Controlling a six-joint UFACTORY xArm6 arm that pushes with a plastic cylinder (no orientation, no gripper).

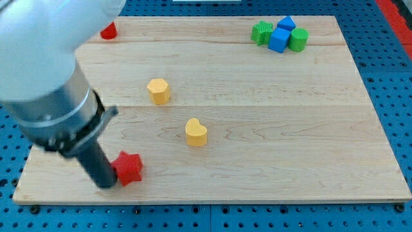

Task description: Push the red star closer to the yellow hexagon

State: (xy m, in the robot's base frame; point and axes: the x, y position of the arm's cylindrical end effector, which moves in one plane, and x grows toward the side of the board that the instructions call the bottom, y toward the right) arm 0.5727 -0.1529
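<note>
The red star (129, 167) lies near the board's bottom left corner. The yellow hexagon (158, 90) sits above it, left of the board's centre. My tip (106, 183) rests on the board just left of the red star, touching or nearly touching its left side. The arm's large white and grey body covers the view's upper left.
A yellow heart (196, 132) lies near the centre. A second red block (108, 30) peeks out by the arm at the top left. At the top right stand a green star (261, 32), a blue cube (280, 40), another blue block (286, 23) and a green cylinder (298, 39). Wooden board (290, 129).
</note>
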